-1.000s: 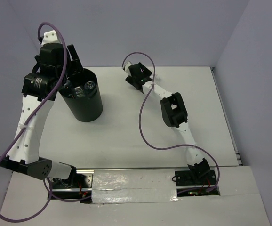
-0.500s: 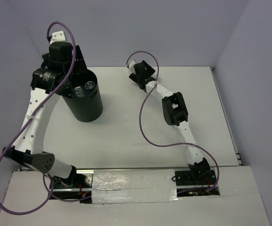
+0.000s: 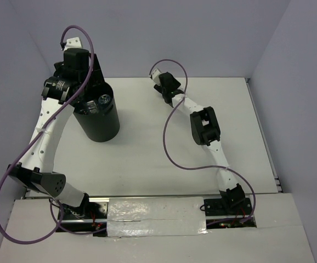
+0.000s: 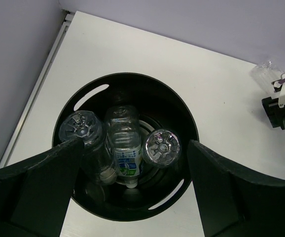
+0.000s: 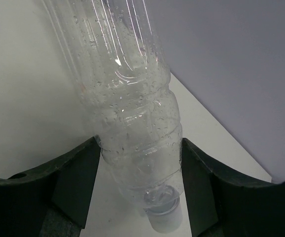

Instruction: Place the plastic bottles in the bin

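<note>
The black bin (image 3: 99, 121) stands at the back left of the table. In the left wrist view three plastic bottles stand inside it: one at the left (image 4: 81, 129), a blue-green labelled one with its cap down (image 4: 125, 148) and one at the right (image 4: 162, 146). My left gripper (image 4: 134, 165) hangs open above the bin rim (image 4: 127, 75), holding nothing. Another clear bottle (image 5: 127, 103), lying on its side on the table, sits between the fingers of my right gripper (image 5: 140, 159) at the back centre (image 3: 163, 83). Both fingers press its lower sides.
The white table (image 3: 147, 148) ends at a grey back wall just behind the right gripper and the bin. A raised edge strip (image 4: 39, 84) runs along the table's left side. From the left wrist, the right gripper (image 4: 284, 106) and its bottle (image 4: 265, 74) show at the far right.
The right gripper has reached slightly farther back and closed its fingers onto the bottle. The left gripper has lowered and moved sideways over the bin, still open.
</note>
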`<action>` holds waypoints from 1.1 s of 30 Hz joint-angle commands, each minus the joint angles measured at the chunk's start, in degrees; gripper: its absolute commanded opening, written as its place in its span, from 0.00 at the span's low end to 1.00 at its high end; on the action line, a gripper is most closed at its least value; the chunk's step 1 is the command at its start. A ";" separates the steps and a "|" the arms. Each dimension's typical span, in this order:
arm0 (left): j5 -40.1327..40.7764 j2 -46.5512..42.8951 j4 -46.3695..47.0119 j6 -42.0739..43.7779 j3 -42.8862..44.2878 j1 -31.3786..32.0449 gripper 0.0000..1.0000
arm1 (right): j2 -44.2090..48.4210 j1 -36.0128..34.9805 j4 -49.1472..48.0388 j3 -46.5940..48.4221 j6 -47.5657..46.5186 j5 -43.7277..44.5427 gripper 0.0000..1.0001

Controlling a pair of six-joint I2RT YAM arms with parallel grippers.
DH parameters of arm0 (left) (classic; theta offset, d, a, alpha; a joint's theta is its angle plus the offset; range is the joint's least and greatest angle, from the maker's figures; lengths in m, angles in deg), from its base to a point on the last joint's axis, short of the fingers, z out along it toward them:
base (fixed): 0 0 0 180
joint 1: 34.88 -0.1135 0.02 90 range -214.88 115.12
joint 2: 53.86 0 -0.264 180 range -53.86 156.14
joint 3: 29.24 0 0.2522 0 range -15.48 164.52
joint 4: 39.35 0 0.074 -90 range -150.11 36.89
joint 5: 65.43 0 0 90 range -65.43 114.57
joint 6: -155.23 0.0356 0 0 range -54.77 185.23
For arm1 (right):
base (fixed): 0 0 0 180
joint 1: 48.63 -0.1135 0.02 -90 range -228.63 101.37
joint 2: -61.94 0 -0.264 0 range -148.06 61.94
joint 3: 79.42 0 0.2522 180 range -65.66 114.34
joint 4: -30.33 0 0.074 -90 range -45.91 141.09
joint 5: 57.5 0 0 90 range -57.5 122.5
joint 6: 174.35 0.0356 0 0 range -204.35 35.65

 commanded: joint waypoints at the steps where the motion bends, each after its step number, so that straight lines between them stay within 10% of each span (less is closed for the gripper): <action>1: 1.05 -0.94 2.72 1.33 1.75 -0.24 0.99 | 2.80 -1.02 0.51 -1.85 2.66 0.70 0.64; 18: -7.20 -0.68 -0.08 -1.21 4.98 -0.24 0.99 | 32.40 -6.47 11.40 -23.87 22.40 -2.80 0.58; 33: -50.52 8.37 6.66 -20.53 10.10 -0.24 0.99 | 68.35 -7.88 16.68 -50.10 40.26 -19.42 0.57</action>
